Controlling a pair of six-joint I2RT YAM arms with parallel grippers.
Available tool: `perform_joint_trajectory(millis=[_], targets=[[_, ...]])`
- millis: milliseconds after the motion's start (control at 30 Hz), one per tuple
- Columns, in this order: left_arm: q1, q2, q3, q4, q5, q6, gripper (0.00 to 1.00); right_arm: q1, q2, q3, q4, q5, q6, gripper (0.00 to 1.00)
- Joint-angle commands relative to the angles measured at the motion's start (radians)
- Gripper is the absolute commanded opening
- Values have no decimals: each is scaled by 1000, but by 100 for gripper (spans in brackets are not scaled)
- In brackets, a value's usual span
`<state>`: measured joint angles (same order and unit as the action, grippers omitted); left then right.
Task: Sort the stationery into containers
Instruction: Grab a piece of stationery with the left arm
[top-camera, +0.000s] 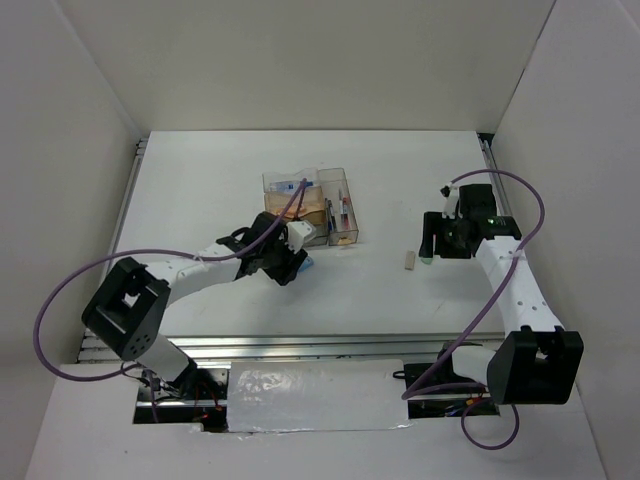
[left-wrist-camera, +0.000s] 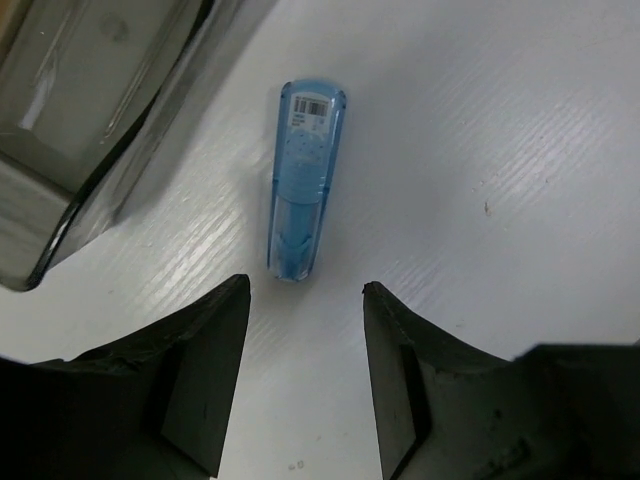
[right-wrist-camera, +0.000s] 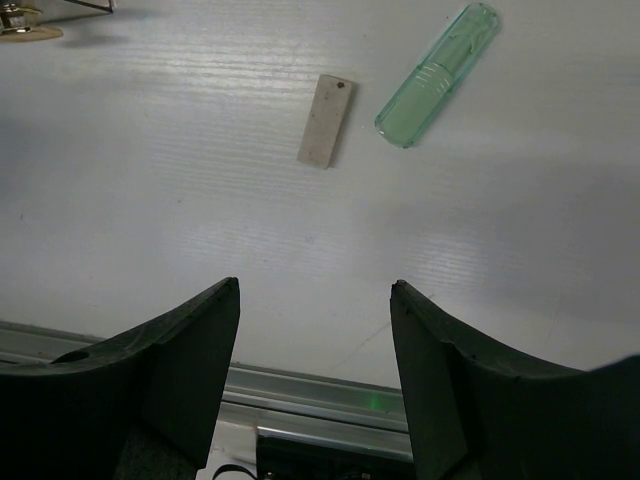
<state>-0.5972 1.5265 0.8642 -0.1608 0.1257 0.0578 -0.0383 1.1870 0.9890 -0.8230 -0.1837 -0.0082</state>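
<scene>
Blue piece (left-wrist-camera: 303, 190), barcode (left-wrist-camera: 312, 105) visible only from wrist | 12 o'clock of left gripper (left-wrist-camera: 305, 288), gaping, empty | right gripper (right-wrist-camera: 315, 286) gaping, empty

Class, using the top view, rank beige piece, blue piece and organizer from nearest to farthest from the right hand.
1. Beige piece, just left of the right hand.
2. Organizer, farther left and back.
3. Blue piece, farthest left, beside the left hand.

White table (top-camera: 400, 310); white panels (top-camera: 300, 60) around its far and side edges; aluminium rail (top-camera: 330, 346) along its near edge; crinkled silvery sheet (top-camera: 315, 395) just past that.
</scene>
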Motion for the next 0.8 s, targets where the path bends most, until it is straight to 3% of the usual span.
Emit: perform_joint_trajectory(millis=[0, 567, 700, 733, 767], targets=[[-19, 47, 45, 82, -17, -27, 61, -9, -21, 2, 9, 9, 7, 69], [-47, 190, 79, 101, -38, -16, 59, -18, -20, -4, 8, 6, 7, 69], [-62, 178, 78, 90, 5, 16, 48, -20, -21, 5, 4, 6, 7, 69], [-70, 161, 75, 80, 23, 28, 40, -20, -20, 5, 2, 4, 7, 69], [-79, 152, 75, 72, 34, 39, 40, -20, -20, 5, 4, 3, 7, 69]])
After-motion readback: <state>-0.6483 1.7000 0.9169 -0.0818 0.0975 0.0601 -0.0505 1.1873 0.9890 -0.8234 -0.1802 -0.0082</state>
